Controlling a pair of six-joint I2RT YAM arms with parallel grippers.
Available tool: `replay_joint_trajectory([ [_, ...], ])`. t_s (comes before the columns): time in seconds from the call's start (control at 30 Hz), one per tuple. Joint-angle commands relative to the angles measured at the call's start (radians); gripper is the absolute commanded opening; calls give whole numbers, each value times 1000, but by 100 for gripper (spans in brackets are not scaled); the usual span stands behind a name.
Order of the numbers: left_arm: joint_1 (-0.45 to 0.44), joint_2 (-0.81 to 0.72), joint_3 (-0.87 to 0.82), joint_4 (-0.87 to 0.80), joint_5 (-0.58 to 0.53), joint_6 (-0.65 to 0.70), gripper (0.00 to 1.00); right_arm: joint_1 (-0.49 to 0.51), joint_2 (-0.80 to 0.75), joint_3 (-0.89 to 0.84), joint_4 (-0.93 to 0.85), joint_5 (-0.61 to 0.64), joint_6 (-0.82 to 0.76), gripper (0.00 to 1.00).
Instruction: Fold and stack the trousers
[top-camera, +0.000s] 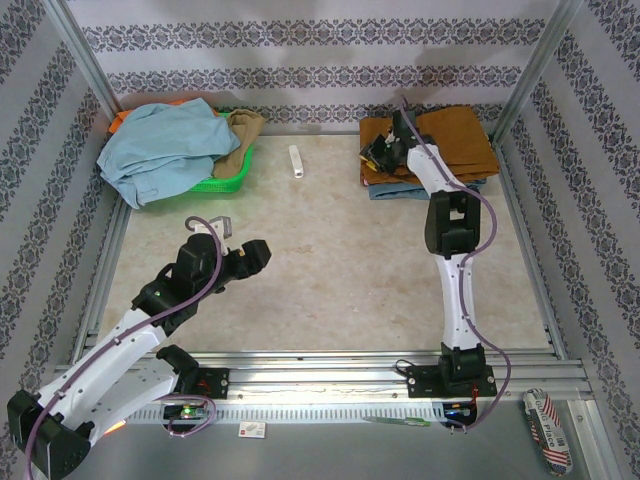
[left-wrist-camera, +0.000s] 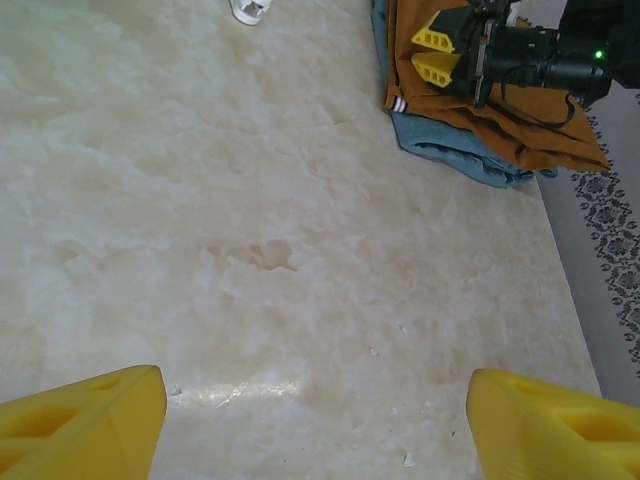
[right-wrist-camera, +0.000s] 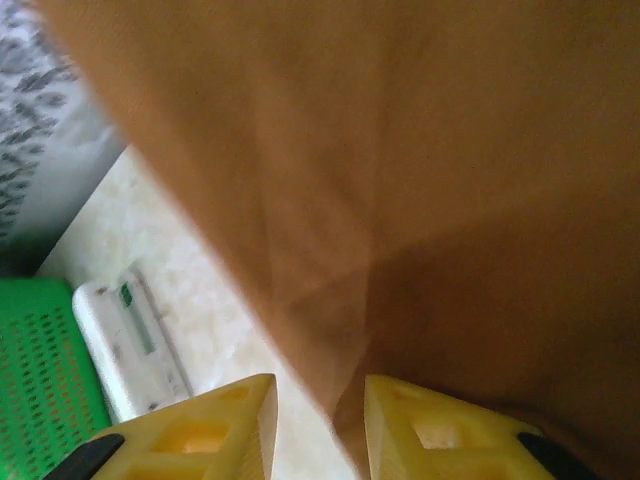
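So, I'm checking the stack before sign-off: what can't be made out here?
Right wrist view: trousers blurred; whether the right pincer grips them is unclear.
Top view: right arm hides the trousers' left part.
Left wrist view: blue garment mostly under the trousers; white device cut by top edge.

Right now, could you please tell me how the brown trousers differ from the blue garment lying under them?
The rust-brown trousers lie on top; the blue denim piece lies underneath. The trousers show a broad folded face, while the denim piece only peeks out along the stack's near edge. The right gripper is over the trousers, not the denim piece. Both are folded in one stack at the table's far right.
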Motion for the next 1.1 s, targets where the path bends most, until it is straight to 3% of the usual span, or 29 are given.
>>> replay_joint_trajectory([
  [0.0, 12, 15, 43, -24, -4, 3, 79, -31, 97, 136, -253, 27, -46, 30],
  [0.23, 12, 43, 51, 5, 16, -10, 79, -114, -10, -73, -167, 51, -17, 27],
  [0.43, 12, 71, 55, 26, 32, -10, 79, -154, -9, -88, -143, 30, -18, 27],
  [0.77, 12, 60, 53, 25, 40, -16, 79, -119, 10, -12, -107, -80, -20, 30],
  [0.87, 12, 52, 85, -22, 53, 26, 79, -113, -71, -75, -94, -88, -36, 30],
  [1.07, 12, 65, 339, -267, -59, 220, 85, -113, -445, -505, 187, -109, 7, 43],
])
